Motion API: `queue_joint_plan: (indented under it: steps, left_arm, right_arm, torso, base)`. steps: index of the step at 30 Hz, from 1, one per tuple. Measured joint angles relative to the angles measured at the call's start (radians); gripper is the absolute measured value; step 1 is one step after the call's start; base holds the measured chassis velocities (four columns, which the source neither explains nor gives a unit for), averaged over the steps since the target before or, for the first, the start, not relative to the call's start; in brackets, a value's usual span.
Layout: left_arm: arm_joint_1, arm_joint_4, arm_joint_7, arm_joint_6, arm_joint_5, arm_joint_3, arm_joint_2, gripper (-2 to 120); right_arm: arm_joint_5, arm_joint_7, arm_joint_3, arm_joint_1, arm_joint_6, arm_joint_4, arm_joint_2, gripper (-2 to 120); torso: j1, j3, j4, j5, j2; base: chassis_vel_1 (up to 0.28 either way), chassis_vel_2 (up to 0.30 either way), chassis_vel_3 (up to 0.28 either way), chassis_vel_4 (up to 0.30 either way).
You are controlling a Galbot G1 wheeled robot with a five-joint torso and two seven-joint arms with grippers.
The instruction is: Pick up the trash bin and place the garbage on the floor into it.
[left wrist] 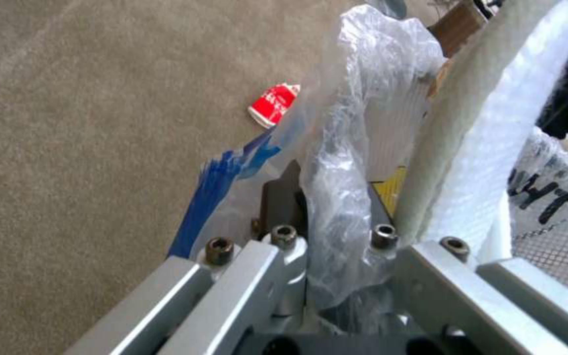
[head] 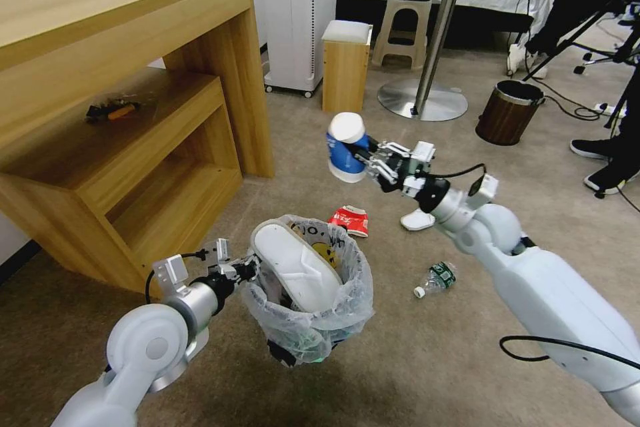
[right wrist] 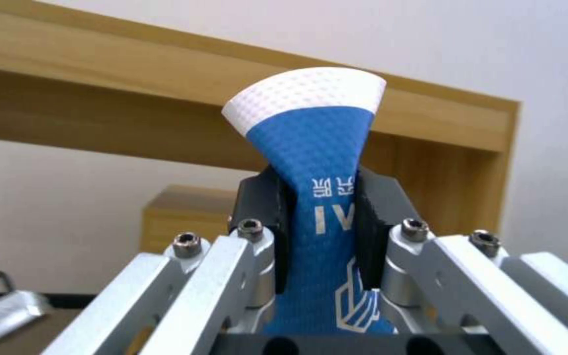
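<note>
Left claw (head: 248, 271) clamped on rim of trash bin (head: 308, 307), bin held off floor (head: 413, 360), white slipper (head: 293, 267) standing inside it. Right claw (head: 369, 161) squeezed tight on blue-white cup (head: 345, 147), cup pinched flat, raised above and beyond bin. Red wrapper (head: 350, 219), clear bottle (head: 435, 278) and second slipper (head: 417, 219) lie on carpet past bin.

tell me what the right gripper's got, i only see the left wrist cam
Observer: The right gripper is shut on the blue-white cup, squashing its middle flat.
Operator: over the bin yet
Observer: Not quite; the cup is in the air just beyond the trash bin, which the left gripper holds by the rim.
Operator: anything left on the floor
Observer: A clear bottle lies on the carpet beside the right arm.
</note>
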Motion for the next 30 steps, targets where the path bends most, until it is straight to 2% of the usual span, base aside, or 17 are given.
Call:
queue_joint_plan:
  steps: [9,18,30]
  left_arm:
    - [-0.035,0.037,0.001,0.000,-0.004,0.002,-0.003,3]
    - [-0.050,0.048,0.002,-0.001,-0.004,0.005,-0.007,3]
    - [-0.066,0.053,0.003,-0.002,-0.008,-0.001,-0.005,3]
  right_arm:
    - [-0.004,-0.008,-0.078,-0.019,0.006,0.046,0.005,18]
    - [-0.009,-0.041,-0.094,-0.037,0.011,0.054,0.002,18]
    - [-0.015,-0.142,-0.083,-0.077,0.001,0.057,-0.019,17]
  torso:
    - [0.000,0.000,0.0000,0.0000,0.000]
    - [0.000,0.000,-0.0001,0.0001,0.000]
    - [0.000,0.000,0.0000,0.0002,0.000]
  base:
    - [0.000,0.000,0.000,0.000]
    - [0.000,0.000,0.000,0.000]
    - [0.000,0.000,0.000,0.000]
